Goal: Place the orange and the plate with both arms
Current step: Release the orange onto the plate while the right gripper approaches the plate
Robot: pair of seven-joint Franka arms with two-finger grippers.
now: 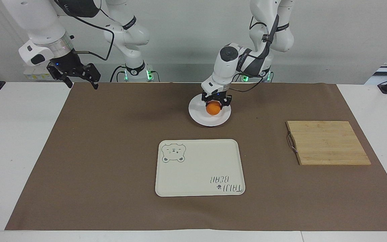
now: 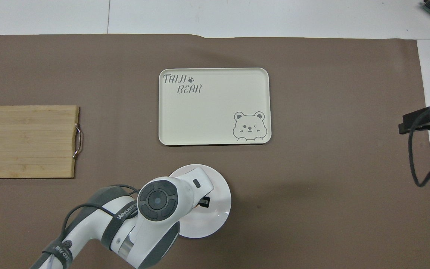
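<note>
The white plate (image 1: 197, 113) lies on the brown mat, nearer to the robots than the tray. My left gripper (image 1: 216, 104) is shut on the orange (image 1: 213, 109) and holds it low over the plate's middle; I cannot tell whether the orange touches the dish. In the overhead view the left arm's wrist covers the orange; one black finger (image 2: 204, 202) and part of the plate (image 2: 217, 220) show. My right gripper (image 1: 82, 80) is open and empty, waiting in the air over the mat's side at the right arm's end (image 2: 424, 121).
A cream rectangular tray with a bear drawing (image 1: 200, 168) (image 2: 215, 108) lies farther from the robots than the plate. A wooden cutting board with a metal handle (image 1: 328, 143) (image 2: 26, 141) lies toward the left arm's end of the table.
</note>
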